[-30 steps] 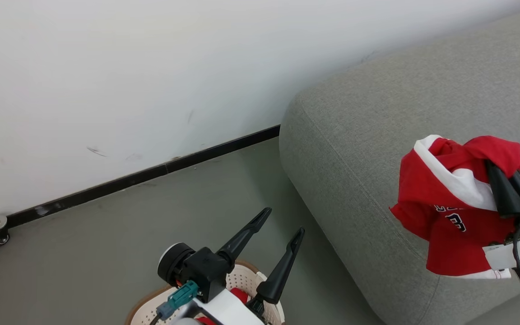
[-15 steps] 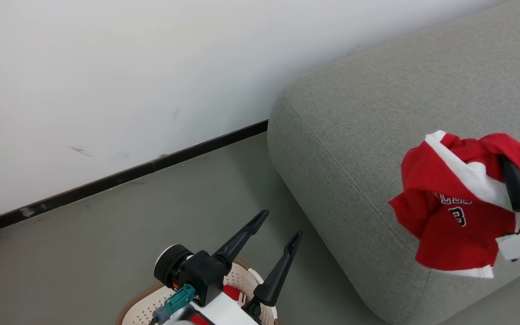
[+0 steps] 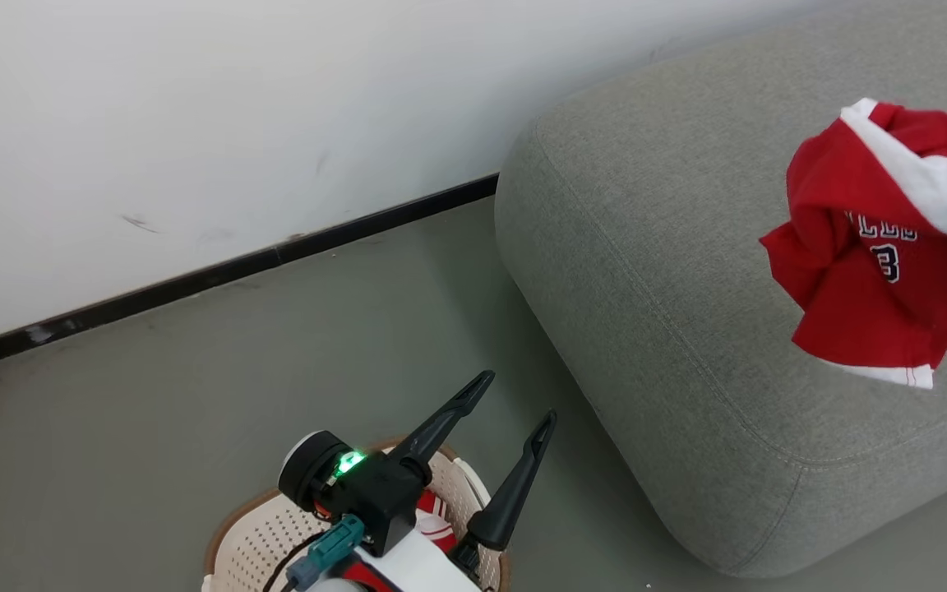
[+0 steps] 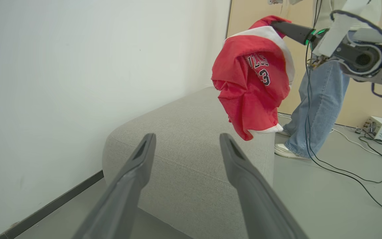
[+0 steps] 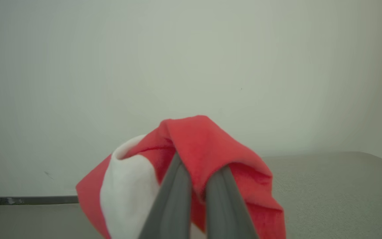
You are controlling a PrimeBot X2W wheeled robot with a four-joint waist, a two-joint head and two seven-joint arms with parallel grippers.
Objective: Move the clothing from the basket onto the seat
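Your right gripper [image 4: 275, 25] has its two dark fingers pressed together on a bunched fold of the red jersey [image 3: 860, 271]. You can see it best in the right wrist view, where the cloth [image 5: 211, 142] humps up over both fingertips [image 5: 177, 159]. The jersey dangles in the air over the grey seat [image 3: 671, 247], out toward the right edge of the head view. It's crumpled, with the white trim up top and the lettering and number facing the camera. From the left wrist view the jersey [image 4: 247, 86] looks to hang clear of the cushion [image 4: 184, 166], though I can't swear the lowest hem isn't brushing it.

Your left gripper [image 3: 518, 397] is spread wide with nothing between the fingers. It sits above the cream basket [image 3: 256, 538] on the floor, just beside the seat's near corner. There's another red garment with white stripes [image 3: 432, 516] down in that basket, mostly hidden behind the wrist.

Also, a person in blue jeans [image 4: 320, 106] is standing past the far end of the seat, with black cables [image 4: 343, 172] trailing across the floor near them.
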